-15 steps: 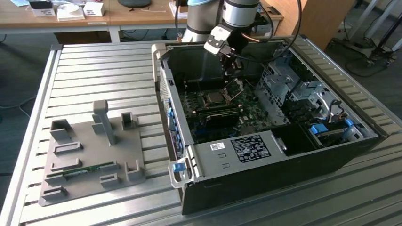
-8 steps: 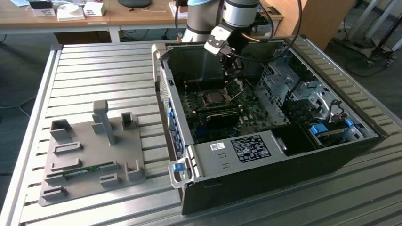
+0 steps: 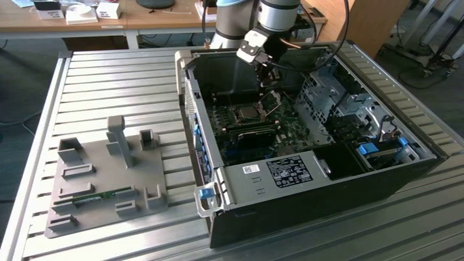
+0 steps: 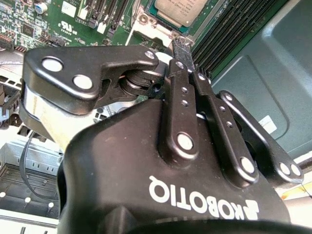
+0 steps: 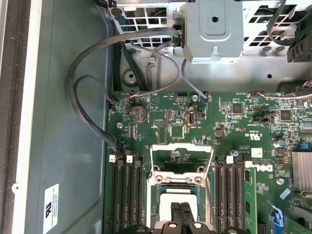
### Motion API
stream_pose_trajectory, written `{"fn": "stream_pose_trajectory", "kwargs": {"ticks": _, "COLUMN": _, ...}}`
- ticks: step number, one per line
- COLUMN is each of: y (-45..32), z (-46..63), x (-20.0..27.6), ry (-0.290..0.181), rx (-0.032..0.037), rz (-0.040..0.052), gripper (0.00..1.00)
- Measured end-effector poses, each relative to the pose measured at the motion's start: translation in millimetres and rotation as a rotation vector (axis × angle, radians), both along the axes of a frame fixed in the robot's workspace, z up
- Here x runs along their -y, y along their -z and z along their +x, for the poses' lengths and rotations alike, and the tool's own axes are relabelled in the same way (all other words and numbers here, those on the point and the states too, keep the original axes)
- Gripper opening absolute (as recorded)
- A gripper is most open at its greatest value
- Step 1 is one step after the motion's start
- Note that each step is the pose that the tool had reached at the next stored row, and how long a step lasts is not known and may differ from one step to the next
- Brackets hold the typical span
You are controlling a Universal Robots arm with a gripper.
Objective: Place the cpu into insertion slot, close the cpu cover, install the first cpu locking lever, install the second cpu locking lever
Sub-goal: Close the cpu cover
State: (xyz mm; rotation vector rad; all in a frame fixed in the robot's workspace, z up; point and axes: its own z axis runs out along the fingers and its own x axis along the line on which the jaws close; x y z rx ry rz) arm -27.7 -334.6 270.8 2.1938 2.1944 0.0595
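The cpu point(image 3: 250, 112) lies flat with its silvery top up in the insertion slot point(image 3: 237, 116) on the green board inside the open computer case. Both wrist views show the chip seated there point(image 4: 181, 9) point(image 5: 168, 202). The cpu cover point(image 3: 273, 100) stands tilted up at the slot's far side, and its thin metal frame point(image 5: 183, 146) is seen open over the board. My gripper point(image 3: 270, 77) hangs just above the slot beside the raised cover. Its black fingers point(image 4: 180, 46) are pressed together with nothing between them, their tips point(image 5: 183, 210) over the chip's edge.
Long black memory slots point(image 5: 127, 195) flank the socket on both sides. Grey cables point(image 5: 87, 112) loop over the case floor, and a metal drive cage point(image 5: 214, 29) stands past the board. A grey fixture plate point(image 3: 108, 174) lies on the slatted table at the exterior view's left.
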Motion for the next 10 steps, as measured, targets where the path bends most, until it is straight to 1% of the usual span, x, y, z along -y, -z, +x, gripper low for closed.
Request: {"fn": "stream_pose_trajectory", "kwargs": {"ticks": 10, "y": 0.0, "z": 1.5, "x": 0.0, "ry": 0.0, "rx": 0.0, "rz": 0.0, "gripper": 0.11}}
